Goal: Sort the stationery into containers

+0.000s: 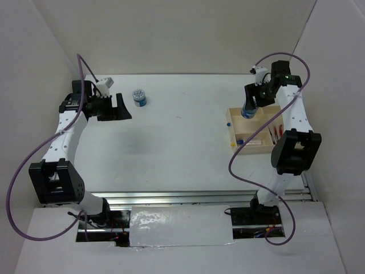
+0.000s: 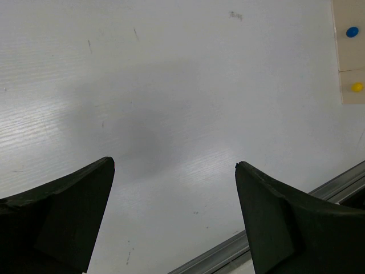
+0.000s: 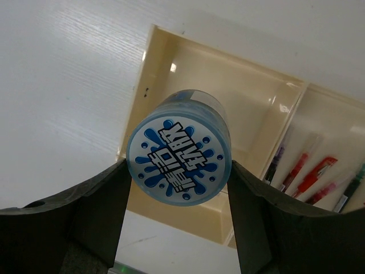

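R pincer [image 3: 178,171] clamped on jar [image 3: 179,149] above tray [image 3: 246,96] compt; pens [image 3: 311,174] in next compt; L pincer [image 2: 174,166] apart.

White table [image 1: 188,148], faintly scuffed; soft grey shadow ahead of the left gripper [image 2: 174,162]. Plain white walls [image 1: 171,34] ahead, behind and left of it. Metal rail [image 1: 199,197] to its right, along table's near edge. Light even, diffuse.

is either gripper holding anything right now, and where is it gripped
The right gripper is shut on a blue-and-white jar, its fingers pressing opposite sides of the curved wall, above the tray. The left gripper is open and empty.
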Tool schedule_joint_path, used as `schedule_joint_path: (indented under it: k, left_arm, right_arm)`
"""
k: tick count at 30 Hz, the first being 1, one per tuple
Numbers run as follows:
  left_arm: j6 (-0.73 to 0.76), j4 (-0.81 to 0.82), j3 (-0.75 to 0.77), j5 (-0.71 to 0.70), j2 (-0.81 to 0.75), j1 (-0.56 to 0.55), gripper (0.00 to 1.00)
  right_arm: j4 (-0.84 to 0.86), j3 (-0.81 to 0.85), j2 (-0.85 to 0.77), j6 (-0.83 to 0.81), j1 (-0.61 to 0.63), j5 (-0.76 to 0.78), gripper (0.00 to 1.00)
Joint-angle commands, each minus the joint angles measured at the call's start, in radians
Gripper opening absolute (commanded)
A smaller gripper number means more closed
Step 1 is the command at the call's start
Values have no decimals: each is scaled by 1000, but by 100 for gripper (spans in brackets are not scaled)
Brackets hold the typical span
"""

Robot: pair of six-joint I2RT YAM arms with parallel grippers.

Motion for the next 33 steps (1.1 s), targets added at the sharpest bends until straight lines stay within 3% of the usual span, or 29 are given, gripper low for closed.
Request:
schedule_joint_path:
  k: [1, 21, 33]
  left_arm:
    - [2, 10, 44, 17, 7, -8, 99]
    - [7, 15, 35, 4, 22, -8, 99]
    - [11, 15, 43, -3, 36, -8, 99]
  right_arm:
    - [21, 4, 25, -13, -13, -46, 36]
    - [133, -178, 104, -29, 41, -26, 38]
    - [101, -196, 136, -30, 70, -10, 74]
